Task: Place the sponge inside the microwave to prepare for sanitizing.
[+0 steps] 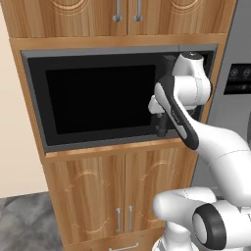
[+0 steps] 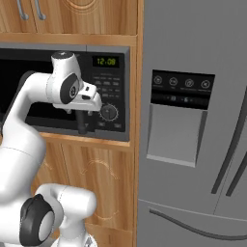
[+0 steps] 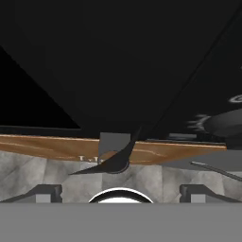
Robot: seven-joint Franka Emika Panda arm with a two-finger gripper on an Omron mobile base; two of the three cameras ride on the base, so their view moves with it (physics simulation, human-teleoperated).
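Note:
The microwave (image 1: pixel 98 98) is a dark grey box built into a wooden cabinet column, and its black-windowed door is closed. Its panel (image 2: pixel 108 91) with green digits, buttons and a knob lies on the right. My gripper (image 1: pixel 161 126) points downward right in front of the door's right edge, by the vertical bar handle and just left of the panel (image 2: pixel 82 124). In the hand view the fingertips (image 3: pixel 45 191) stand wide apart, so the gripper (image 3: pixel 120 191) is open and holds nothing. The handle's lower grey end (image 3: pixel 113 142) lies ahead between them. The sponge is out of view.
Wooden cabinet doors (image 1: pixel 122 196) sit below the microwave and more cabinets (image 1: pixel 127 14) above it. A tall grey refrigerator (image 2: pixel 193 159) with a dispenser recess (image 2: pixel 176 132) stands directly to the right. The grey floor (image 3: pixel 156 177) shows under the wooden ledge.

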